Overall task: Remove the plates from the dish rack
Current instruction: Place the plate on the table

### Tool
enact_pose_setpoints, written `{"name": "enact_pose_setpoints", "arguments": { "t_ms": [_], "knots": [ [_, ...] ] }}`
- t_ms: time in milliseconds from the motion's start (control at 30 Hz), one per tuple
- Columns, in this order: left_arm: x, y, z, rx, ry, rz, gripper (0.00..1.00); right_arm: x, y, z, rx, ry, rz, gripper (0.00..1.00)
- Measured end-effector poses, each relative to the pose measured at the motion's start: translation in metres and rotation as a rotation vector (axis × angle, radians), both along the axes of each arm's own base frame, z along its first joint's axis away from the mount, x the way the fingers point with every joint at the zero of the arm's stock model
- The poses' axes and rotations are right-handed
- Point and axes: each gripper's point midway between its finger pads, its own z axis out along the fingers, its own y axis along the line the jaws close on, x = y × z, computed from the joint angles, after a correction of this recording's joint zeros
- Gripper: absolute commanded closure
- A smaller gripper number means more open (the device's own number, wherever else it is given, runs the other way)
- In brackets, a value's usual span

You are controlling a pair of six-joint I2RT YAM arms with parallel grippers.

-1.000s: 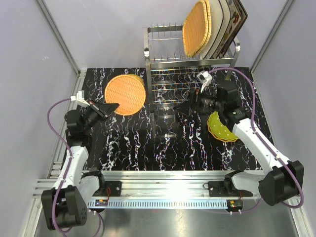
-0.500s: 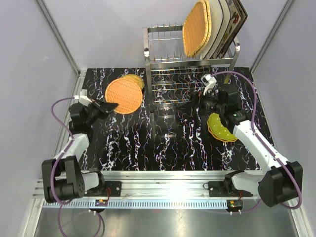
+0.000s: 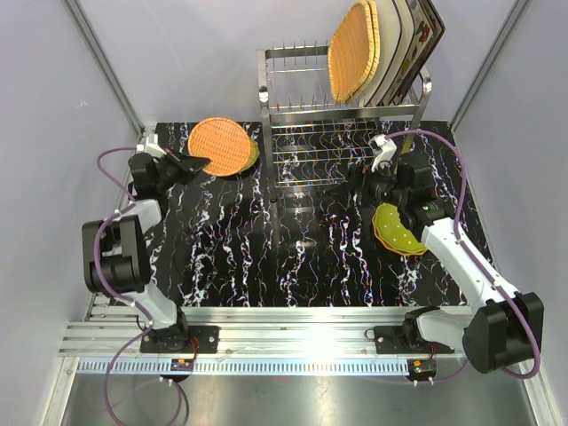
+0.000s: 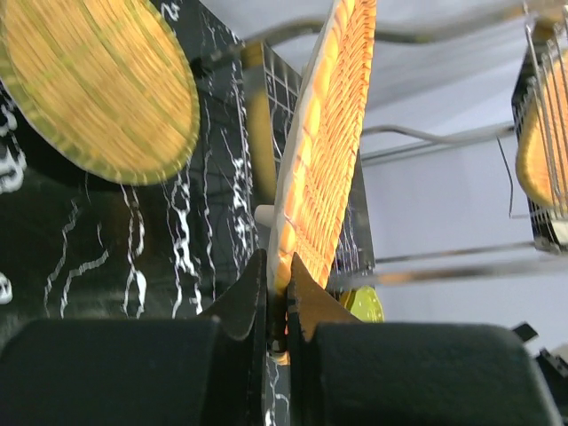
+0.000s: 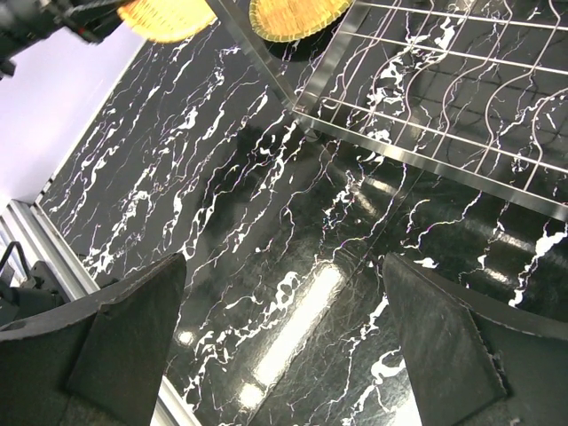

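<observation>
Black marbled table [image 3: 293, 257] below, and at its far edge the tall steel rack [image 3: 293, 111], with an upright woven plate [image 3: 353, 51], cream plates [image 3: 397, 40] and a flowered plate [image 3: 429, 34] leaning in the top prongs, so plenty left to unload! Out on the far left, a round orange plate [image 3: 220, 146] hangs over a second woven plate [image 4: 98, 84] that lies flat on the table. This looks like the put-down step: the carried plate wants levelling, lowering onto the one beneath, then a release. A small pile of green plates [image 3: 397, 229] sits on the table by the right arm. Now the left claw [image 4: 277, 293]: it is pinched tight on the round orange plate's rim, which the wrist view shows edge-on between the fingers. The right claw [image 5: 284, 355] gapes wide with nothing in it, well above the table near the rack's bottom shelf
</observation>
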Motion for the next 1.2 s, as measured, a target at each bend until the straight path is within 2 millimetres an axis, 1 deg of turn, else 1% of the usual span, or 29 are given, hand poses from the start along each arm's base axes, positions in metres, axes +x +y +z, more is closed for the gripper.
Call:
{"name": "enact_pose_setpoints", "arguments": {
  "t_ms": [233, 433, 567, 800, 1200],
  "knots": [
    [0.041, 0.009, -0.018, -0.006, 0.045, 0.014, 1.0, -0.001, -0.003, -0.005, -0.004, 0.007, -0.006, 0.0],
    [0.069, 0.016, -0.033, -0.006, 0.085, 0.031, 1.0, -0.001, -0.008, -0.009, -0.007, 0.017, -0.019, 0.0],
    [0.083, 0.019, -0.046, -0.007, 0.12, 0.043, 1.0, -0.001, -0.008, -0.009, -0.007, 0.019, -0.02, 0.0],
    [0.1, 0.019, -0.065, -0.006, 0.175, 0.055, 0.99, -0.001, -0.01, -0.009, -0.006, 0.02, -0.024, 0.01],
    [0.121, 0.008, -0.088, -0.004, 0.243, 0.039, 0.97, 0.001, -0.013, -0.01, -0.006, 0.021, -0.035, 0.0]
  ]
}}
